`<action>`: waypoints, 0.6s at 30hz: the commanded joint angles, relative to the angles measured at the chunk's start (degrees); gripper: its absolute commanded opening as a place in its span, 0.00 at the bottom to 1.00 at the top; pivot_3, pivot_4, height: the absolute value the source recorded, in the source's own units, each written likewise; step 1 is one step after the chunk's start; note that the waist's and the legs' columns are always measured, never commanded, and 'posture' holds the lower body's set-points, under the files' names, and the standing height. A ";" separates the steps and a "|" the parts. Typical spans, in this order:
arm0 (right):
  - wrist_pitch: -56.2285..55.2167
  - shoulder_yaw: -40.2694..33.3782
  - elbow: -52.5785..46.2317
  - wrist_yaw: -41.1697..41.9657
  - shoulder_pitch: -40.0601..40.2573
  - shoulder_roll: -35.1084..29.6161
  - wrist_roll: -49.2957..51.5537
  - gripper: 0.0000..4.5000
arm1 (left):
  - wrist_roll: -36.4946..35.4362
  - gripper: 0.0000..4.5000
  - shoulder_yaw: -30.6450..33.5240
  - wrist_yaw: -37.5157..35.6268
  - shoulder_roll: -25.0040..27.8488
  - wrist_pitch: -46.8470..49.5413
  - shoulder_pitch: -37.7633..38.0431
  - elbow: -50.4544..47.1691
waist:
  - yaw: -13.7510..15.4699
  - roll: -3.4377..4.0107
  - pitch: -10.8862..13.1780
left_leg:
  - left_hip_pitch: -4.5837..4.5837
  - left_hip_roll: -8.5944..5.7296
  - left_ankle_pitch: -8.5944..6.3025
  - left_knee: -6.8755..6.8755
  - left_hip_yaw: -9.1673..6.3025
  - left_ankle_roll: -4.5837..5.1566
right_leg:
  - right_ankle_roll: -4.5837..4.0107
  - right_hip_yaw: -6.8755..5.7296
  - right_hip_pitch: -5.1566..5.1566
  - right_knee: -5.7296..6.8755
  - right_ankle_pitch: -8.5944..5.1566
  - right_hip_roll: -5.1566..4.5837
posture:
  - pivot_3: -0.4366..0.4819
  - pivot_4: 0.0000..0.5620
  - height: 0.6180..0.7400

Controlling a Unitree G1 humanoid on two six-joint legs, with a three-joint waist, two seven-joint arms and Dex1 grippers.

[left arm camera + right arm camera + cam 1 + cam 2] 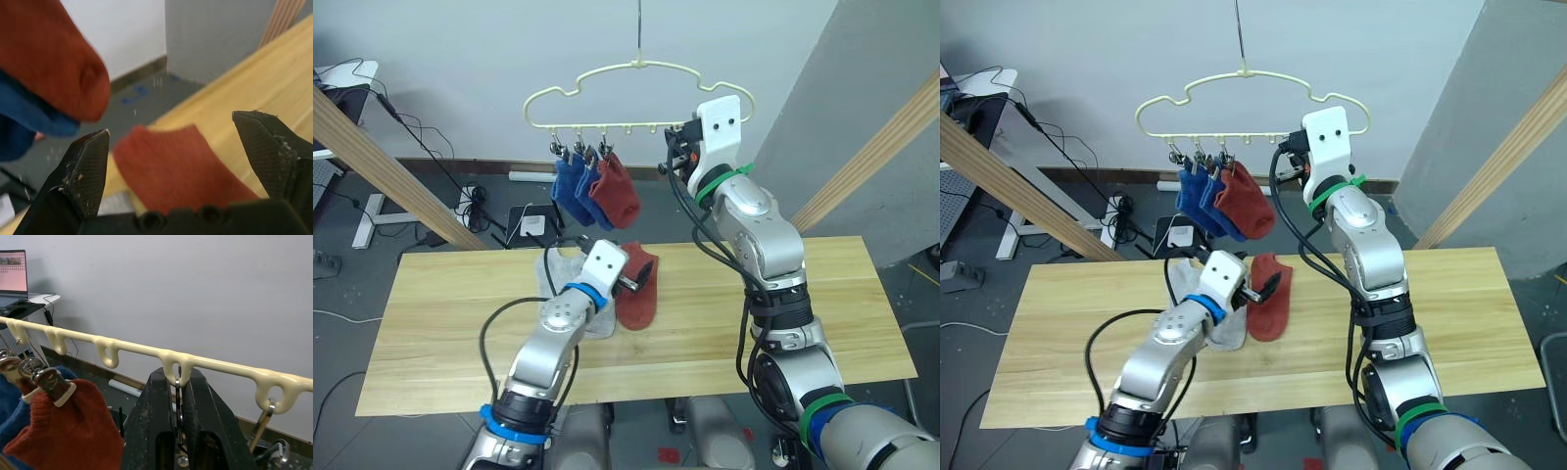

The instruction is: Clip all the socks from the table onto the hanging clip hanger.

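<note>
My left gripper [181, 147], fingers spread wide, hovers just above the rust-red knit sock [639, 284] lying on the pale plank table [842, 304], beside a light grey sock [1224, 328]. My right gripper [178, 396] is pinched shut on a small metal clip [179, 431] under the cream wire cloud-shaped hanger [607, 73], beside the hung red sock [615, 191] and two blue socks [570, 191]. I judge the risk is snagging both table socks, or tugging the hanger askew.

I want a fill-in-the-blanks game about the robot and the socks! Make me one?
1. The number of socks clipped on the clip hanger is ____.
2. The sock lying on the table just ahead of the left gripper is rust ____.
3. The left gripper's fingers are ____ and hold nothing.
4. The right gripper is shut on a metal ____ hanging from the clip hanger.

Missing words: three; red; open; clip
</note>
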 commanded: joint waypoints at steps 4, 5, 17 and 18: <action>0.38 -0.62 -2.55 -0.04 -0.42 -0.24 1.58 0.00 | 4.29 1.00 -1.57 2.33 -3.14 -4.73 -4.79 12.11 | -0.21 0.00 0.00 | 0.00 0.01 0.00 -0.01 0.04 0.01 | 0.01 0.01 0.00 -0.01 0.01 0.00 | 0.28 0.59 1.00; 0.49 -0.62 -2.63 -0.09 -0.34 -0.30 1.74 0.00 | 4.41 1.00 -1.47 2.28 -3.48 -4.99 -5.25 13.32 | -0.21 0.00 0.00 | 0.00 0.01 0.00 -0.02 0.04 0.00 | 0.01 0.01 0.00 -0.01 0.01 0.00 | 0.28 0.59 1.00; 1.25 -0.50 -2.87 -0.15 -0.26 0.18 2.86 0.00 | 6.36 0.59 -1.43 0.43 -3.48 -6.30 -5.67 19.80 | -0.21 0.00 0.00 | 0.02 0.01 0.00 -0.02 0.04 0.00 | 0.01 0.01 0.01 0.00 0.01 -0.01 | 0.28 0.60 1.00; 1.27 -0.49 -2.87 -0.15 -0.25 0.16 2.93 0.00 | 6.25 0.52 -1.21 0.33 -3.44 -6.35 -5.56 19.74 | -0.21 0.00 0.00 | 0.01 0.02 0.00 -0.02 0.04 0.00 | 0.01 0.01 0.01 -0.01 0.01 -0.01 | 0.28 0.60 1.00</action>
